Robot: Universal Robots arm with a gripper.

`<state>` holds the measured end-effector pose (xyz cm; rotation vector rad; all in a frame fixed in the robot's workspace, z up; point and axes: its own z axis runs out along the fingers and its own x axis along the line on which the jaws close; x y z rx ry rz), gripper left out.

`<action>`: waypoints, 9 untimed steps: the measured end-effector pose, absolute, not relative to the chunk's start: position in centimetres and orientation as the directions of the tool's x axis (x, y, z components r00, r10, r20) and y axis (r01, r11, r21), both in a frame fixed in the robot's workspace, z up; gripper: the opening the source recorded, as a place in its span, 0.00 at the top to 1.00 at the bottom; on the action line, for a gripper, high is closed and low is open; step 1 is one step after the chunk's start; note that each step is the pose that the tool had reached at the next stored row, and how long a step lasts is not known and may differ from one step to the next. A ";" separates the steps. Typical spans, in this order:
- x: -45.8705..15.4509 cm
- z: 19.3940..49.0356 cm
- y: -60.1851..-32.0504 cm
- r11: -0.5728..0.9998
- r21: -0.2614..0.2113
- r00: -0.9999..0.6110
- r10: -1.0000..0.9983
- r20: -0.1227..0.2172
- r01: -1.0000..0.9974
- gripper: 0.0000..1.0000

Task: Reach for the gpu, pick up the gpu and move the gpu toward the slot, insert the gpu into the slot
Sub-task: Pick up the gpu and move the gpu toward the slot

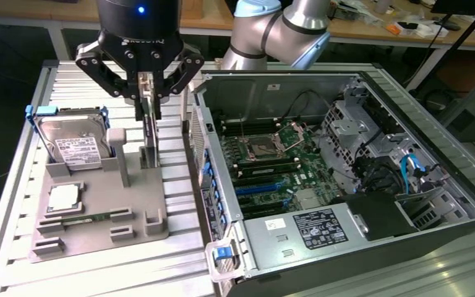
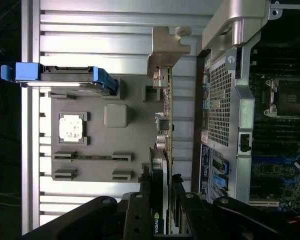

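My gripper (image 1: 148, 99) is clamped on the gpu (image 1: 149, 139), upright in the stand (image 1: 138, 185). IMO: lift straight up, no tilt, w/o twisting.

The card (image 1: 149, 133), clamped from above by the gripper (image 1: 148, 93), stands close beside the computer case's side wall (image 1: 198, 142), with only a narrow gap between them. A grey post (image 1: 120, 158) and the upright hard drive (image 1: 77, 145) crowd the exterior view's left. Inside the open case, the board (image 1: 266, 167) lies bare, hemmed by the drive cage (image 1: 353, 133), loose cables (image 1: 409, 170) and the near power supply (image 1: 320, 229).
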<state>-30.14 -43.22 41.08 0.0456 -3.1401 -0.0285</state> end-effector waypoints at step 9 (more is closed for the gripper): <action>-28.9 41.4 -43.2 0.999 0.019 -1.000 -0.029 0.001 -0.029 0.73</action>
